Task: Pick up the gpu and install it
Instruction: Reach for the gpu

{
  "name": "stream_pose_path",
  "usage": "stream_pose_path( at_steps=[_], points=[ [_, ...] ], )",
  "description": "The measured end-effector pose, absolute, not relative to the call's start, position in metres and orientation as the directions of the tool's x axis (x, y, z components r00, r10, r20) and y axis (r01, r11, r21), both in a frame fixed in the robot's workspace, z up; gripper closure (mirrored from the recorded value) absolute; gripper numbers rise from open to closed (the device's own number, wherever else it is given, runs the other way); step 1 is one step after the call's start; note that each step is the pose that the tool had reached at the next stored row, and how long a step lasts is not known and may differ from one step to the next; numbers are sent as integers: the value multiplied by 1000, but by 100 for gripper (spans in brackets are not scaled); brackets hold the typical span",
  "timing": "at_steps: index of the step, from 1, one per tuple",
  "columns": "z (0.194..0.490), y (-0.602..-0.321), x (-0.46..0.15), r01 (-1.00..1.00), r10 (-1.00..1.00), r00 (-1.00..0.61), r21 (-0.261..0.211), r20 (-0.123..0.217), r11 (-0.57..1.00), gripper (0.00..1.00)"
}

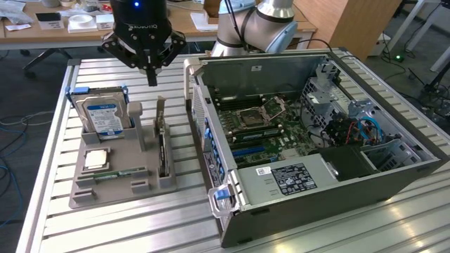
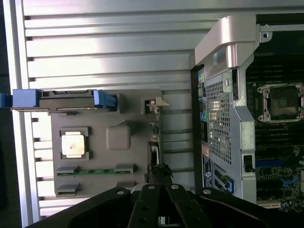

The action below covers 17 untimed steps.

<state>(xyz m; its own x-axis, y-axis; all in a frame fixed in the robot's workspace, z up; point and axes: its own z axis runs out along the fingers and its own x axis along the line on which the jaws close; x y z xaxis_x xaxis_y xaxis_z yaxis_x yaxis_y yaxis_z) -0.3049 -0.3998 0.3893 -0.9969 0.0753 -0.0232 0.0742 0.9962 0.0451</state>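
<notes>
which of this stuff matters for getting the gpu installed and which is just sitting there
For the job: gripper, gpu standing on edge in the grey holder, open computer case with its motherboard.
Just lying about: hard drive, processor chip, memory stick, all in the same holder.

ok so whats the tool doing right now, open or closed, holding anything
Tool: closed, holding nothing, hovering above the flat green circuit-board gpu card, which stands on edge in the grey moulded holder tray.
</notes>
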Motion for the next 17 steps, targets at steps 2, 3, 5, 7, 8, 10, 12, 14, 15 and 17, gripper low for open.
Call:
stream_pose_path(
  at_steps=[2,3,5,7,8,10,12,14,15,17],
  points=[
    [389,-404,-306,74,75,-997,45,-23,996,89],
    [389,-406,-307,74,75,-997,45,-23,996,89],
    [389,-411,-308,74,75,-997,45,-23,996,89],
    [389,-416,-309,74,75,-997,45,-23,996,89],
    [389,-418,-309,74,75,-997,45,-23,996,89],
    [389,-423,-310,74,75,-997,45,-23,996,89],
    [389,-426,-312,74,75,-997,45,-23,996,89],
    [389,-430,-313,74,75,-997,45,-23,996,89],
    [389,-431,-313,74,75,-997,45,-23,996,89],
    [389,-431,-313,74,75,-997,45,-23,996,89]
  ],
)
